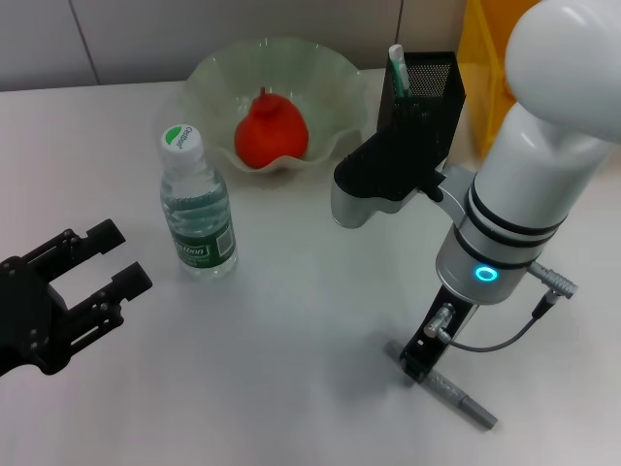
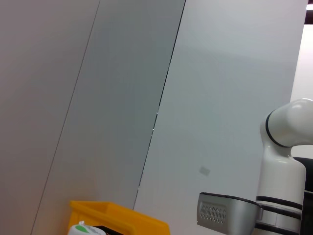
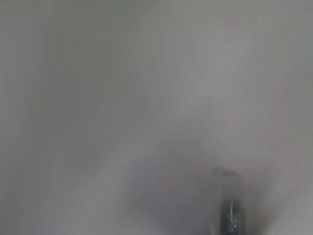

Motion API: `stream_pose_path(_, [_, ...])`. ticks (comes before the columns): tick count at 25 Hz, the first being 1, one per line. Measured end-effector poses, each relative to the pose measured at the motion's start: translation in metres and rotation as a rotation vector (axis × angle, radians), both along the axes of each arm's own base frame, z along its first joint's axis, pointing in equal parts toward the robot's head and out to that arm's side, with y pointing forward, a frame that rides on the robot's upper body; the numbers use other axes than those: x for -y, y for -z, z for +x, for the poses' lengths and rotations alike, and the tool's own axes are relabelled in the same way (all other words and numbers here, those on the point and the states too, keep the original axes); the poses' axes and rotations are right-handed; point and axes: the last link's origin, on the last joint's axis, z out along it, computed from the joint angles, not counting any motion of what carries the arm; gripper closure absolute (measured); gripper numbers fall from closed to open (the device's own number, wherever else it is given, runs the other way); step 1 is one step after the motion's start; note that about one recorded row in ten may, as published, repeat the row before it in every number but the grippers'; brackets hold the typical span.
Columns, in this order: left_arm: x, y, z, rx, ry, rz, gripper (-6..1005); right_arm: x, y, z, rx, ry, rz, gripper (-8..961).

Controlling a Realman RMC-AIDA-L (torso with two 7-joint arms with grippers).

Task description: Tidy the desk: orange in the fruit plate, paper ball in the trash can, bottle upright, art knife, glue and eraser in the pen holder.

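White worktop point(image 1: 291, 330) spreads under both arms, with a pale panelled wall behind it. At the back, the fruit plate point(image 1: 209, 83) holds the orange point(image 1: 272, 131). Just right of it stands the pen holder point(image 1: 432, 92), with a white and green stick, perhaps the glue point(image 1: 398, 73), poking out of its top. The yellow trash can point(image 1: 485, 68) sits just right of the pen holder, at the right edge. The bottle point(image 1: 197, 209) stands upright in front of the fruit plate, capped, apart from it. The right gripper point(image 1: 417, 364) points straight down at the near right of the worktop, its tip at one end of a grey art knife point(image 1: 456, 398) lying flat there; whether its fingers are spread or pressed on the knife cannot be told. The left gripper point(image 1: 121, 262) hangs at the near left, well short of the bottle, its fingers point(image 1: 131, 282) spread wide and holding nothing
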Motion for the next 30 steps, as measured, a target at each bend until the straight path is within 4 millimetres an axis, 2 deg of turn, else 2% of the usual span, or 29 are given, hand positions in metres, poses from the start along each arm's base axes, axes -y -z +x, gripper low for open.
stream_pose_path(19, [-0.0001,-0.0001,-0.0002,0.000,-0.002,0.002,368,0.0013,0.0014,0.0019,0.011,0.000,-0.008,787])
stream_pose_path(30, [0.0003,-0.0002,-0.0006,0.000,-0.003,0.003,368,0.0012,0.0002,-0.0041,-0.011,-0.026,0.002,807])
